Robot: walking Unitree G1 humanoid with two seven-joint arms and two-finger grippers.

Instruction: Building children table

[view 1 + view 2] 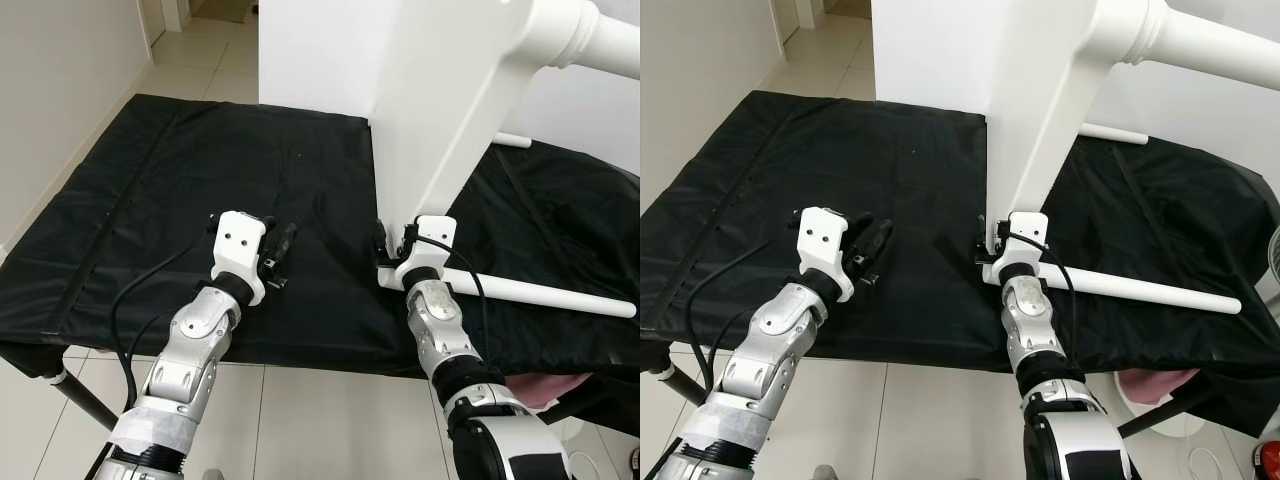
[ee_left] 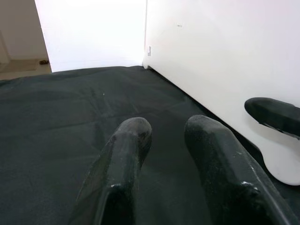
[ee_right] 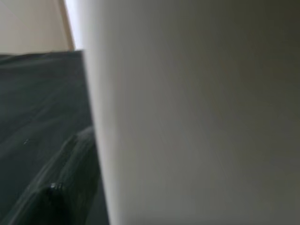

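A broad white panel (image 3: 197, 108) stands hard against the right tool, so near that its surface is a blurred, shaded white sheet with one straight vertical edge. One of the tool's black fingers (image 3: 56, 187) lies along that edge, seemingly touching the panel, while the other finger is hidden, so how the tool's fingers stand cannot be told. Beyond the finger, black cloth (image 3: 42, 93) spreads flat away from the tool to a pale wall (image 3: 33, 23) at the far side.
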